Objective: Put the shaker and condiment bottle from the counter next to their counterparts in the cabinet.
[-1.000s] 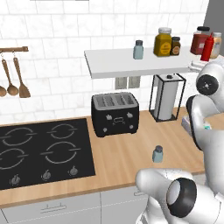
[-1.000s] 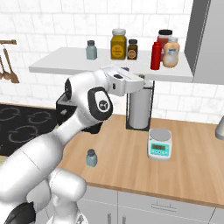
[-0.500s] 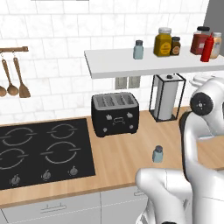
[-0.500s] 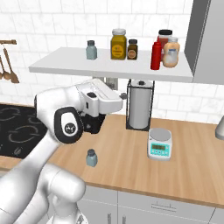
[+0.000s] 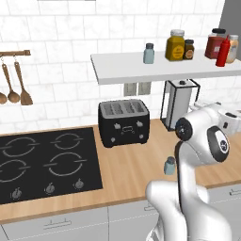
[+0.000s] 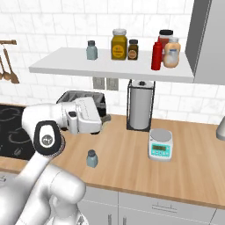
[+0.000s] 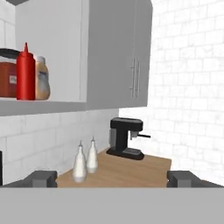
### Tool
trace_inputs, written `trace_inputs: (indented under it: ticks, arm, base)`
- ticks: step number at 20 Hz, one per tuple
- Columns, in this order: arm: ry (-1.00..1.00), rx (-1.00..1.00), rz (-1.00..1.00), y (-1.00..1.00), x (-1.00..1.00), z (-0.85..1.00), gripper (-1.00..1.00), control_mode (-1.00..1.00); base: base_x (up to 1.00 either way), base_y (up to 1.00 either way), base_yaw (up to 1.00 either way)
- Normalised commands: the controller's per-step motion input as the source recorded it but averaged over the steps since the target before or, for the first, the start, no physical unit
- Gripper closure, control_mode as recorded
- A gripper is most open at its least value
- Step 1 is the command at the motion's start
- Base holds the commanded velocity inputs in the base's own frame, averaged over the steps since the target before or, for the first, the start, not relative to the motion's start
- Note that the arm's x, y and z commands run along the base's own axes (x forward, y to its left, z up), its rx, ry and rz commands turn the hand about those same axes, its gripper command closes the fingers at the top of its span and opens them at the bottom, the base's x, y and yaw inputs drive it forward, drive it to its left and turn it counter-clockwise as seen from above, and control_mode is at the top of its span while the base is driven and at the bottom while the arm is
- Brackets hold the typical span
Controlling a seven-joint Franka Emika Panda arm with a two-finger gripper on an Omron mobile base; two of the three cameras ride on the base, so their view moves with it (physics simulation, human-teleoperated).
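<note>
The pale blue-grey shaker (image 5: 169, 165) (image 6: 91, 158) stands on the wooden counter (image 5: 129, 164) (image 6: 132, 169) near its front edge. Its lookalike shaker (image 5: 148, 53) (image 6: 91, 49) stands on the white open shelf (image 5: 141, 70) (image 6: 79, 66). At the shelf's right end the red squeeze bottle (image 5: 223, 51) (image 6: 157, 55) (image 7: 26, 72) stands upright, touching the peach bottle (image 5: 231, 48) (image 6: 171, 52) (image 7: 42, 78). My gripper (image 7: 113, 179) (image 6: 104, 117) is open and empty, level, in front of the toaster, above and left of the counter shaker, pointing right.
A black toaster (image 5: 123, 122), a paper-towel holder (image 5: 178, 106) (image 6: 140, 105) and a kitchen scale (image 6: 160, 145) stand on the counter. The hob (image 5: 42, 164) lies left. On the shelf: yellow jar (image 6: 118, 44), small dark jar (image 6: 133, 49), red jar (image 5: 214, 43). Far right: coffee machine (image 7: 124, 138), two white bottles (image 7: 85, 159).
My hand has come down and away from the shelf's right end to mid-height between shelf and counter by the toaster. The red bottle stays on the shelf; the counter shaker has not moved.
</note>
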Motion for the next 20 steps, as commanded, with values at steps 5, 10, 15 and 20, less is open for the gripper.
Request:
trace_inputs:
  ticks: [5, 10, 15, 20]
  arm:
    - [0.0, -0.04, -0.04, 0.53, 0.0, -0.53, -1.0, -1.0]
    - [0.0, -0.02, -0.1, 0.6, -0.01, -0.7, -1.0, -1.0]
    - [0.01, -0.06, -0.06, 0.48, 0.0, -0.75, -1.0, -1.0]
    - [-0.04, -0.06, -0.03, 0.12, 0.14, -0.69, -1.0, -1.0]
  base:
    - [0.0, 0.0, 0.0]
    - [0.0, 0.0, 0.0]
    - [0.0, 0.0, 0.0]
    - [0.0, 0.0, 0.0]
